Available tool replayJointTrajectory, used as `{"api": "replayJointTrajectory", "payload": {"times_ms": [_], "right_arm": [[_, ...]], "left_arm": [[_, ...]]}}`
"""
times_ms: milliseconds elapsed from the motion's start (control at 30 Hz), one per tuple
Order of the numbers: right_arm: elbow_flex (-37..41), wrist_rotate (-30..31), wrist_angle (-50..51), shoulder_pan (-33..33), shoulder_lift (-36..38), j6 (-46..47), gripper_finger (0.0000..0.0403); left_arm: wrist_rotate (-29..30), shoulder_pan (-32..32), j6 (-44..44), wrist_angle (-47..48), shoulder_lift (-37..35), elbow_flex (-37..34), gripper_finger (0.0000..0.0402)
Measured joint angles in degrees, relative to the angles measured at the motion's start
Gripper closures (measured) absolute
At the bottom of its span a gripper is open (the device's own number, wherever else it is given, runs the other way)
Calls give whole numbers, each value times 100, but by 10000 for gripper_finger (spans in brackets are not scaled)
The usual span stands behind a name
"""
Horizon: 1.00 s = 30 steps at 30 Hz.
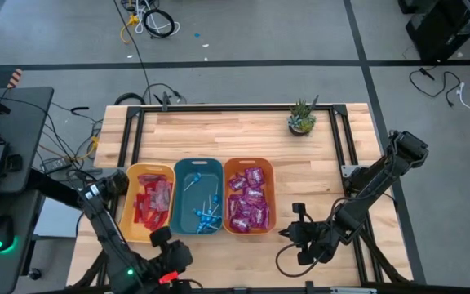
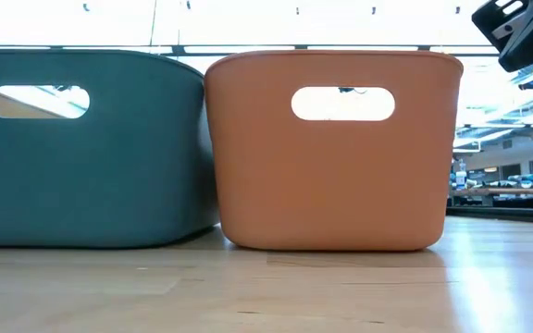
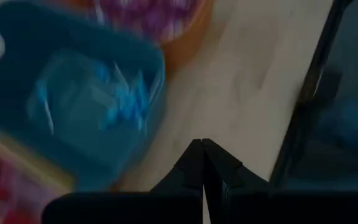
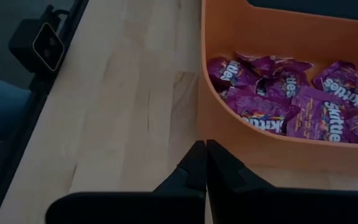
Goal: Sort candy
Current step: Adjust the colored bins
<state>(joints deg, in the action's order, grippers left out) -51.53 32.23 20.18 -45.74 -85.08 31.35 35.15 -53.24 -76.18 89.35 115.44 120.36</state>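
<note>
Right gripper [image 4: 204, 144] pressed together, well above the desk [image 1: 300, 163], purple packets [image 4: 291, 99] in orange bin [image 4: 272, 149] just beside, left gripper [image 3: 202, 144] pressed together near the desk's front edge.

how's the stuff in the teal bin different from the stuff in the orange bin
The teal bin holds tiny blue lollipops on thin white sticks, while the orange bin holds shiny purple packets. The lollipops are few and scattered, leaving much of the bin floor bare; the purple packets are piled and cover most of theirs. Both bins hold only one kind of candy.
</note>
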Motion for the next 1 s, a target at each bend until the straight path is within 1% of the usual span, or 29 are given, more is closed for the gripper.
{"api": "replayJointTrajectory", "payload": {"times_ms": [33, 167, 233, 267, 367, 467, 600, 800, 933, 1000], "right_arm": [[0, -13, -1, 0, 0, 0, 403], [0, -35, -11, 0, 0, 15, 403], [0, -35, -20, 0, 0, 13, 403], [0, -35, -23, 0, 0, 11, 403], [0, -35, -36, 0, 0, 7, 403], [0, -35, -39, 0, 0, 2, 403], [0, -35, -42, 0, 0, -31, 403], [-2, -36, -96, 0, 0, -42, 403], [-2, -37, -104, 0, 0, -44, 403], [-2, -36, -105, 0, 0, -46, 403]], "left_arm": [[-259, -6, -99, 80, 0, 6, 402], [-1926, -14, -210, 61, 21, -70, 402], [-2589, -83, -140, 67, 22, -174, 402], [-2858, -138, -56, 63, 22, -243, 402], [-3287, -302, 88, 62, 26, -469, 402], [-3329, -471, 174, 61, 26, -781, 402], [-2907, -625, 220, 62, 28, -1319, 402], [-2823, -639, 225, 66, 28, -2104, 402], [-2661, -644, 236, 67, 33, -2373, 402], [-2458, -640, 240, 65, 33, -2423, 402]]}}
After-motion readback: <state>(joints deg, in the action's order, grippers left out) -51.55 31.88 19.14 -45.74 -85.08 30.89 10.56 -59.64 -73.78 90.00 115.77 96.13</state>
